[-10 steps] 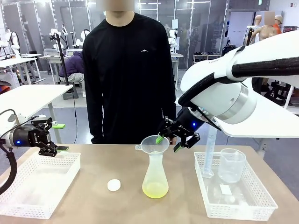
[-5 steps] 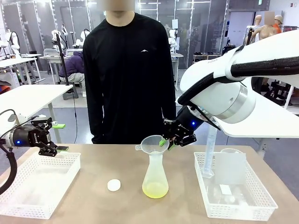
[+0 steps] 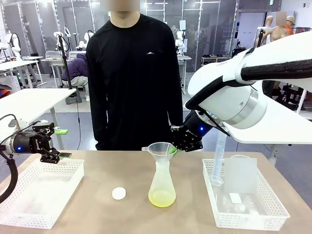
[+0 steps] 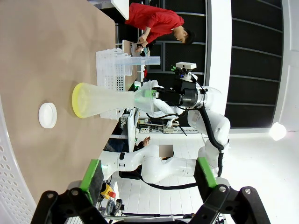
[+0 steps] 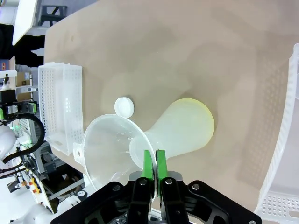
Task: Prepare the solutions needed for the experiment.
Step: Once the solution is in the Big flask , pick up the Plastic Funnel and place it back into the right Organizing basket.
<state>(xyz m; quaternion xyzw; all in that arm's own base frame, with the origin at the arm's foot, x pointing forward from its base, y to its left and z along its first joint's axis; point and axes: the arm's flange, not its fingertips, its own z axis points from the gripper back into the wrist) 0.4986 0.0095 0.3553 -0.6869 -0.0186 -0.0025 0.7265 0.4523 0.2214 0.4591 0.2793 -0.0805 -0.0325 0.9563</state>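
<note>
Hovering above the white basket (image 3: 34,195) at the table's (image 3: 107,217) left end, the left gripper (image 3: 63,143) stands spread. Mid-table, the conical flask (image 3: 161,183) carries a funnel (image 3: 160,149), its rim pinched by the right gripper (image 3: 174,149). The solution lies shallow in the flask's base.

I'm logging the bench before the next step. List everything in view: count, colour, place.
table: one, tan, between robot and person
left basket: one, white, table's left end
right basket: one, white, table's right end
flask: one, translucent, conical, table centre
solution: one shallow layer, pale yellow-green, in the flask's bottom
funnel: one, translucent, sitting in the flask's neck
cap: one, white, on the table left of the flask
cylinder: one, clear, upright in the right basket
container: one, clear, hazy, in the right basket
person: one, black top, far side
left gripper: black, green pads, open, above the left basket's far edge
right gripper: black, green pads, shut on the funnel's rim
</note>
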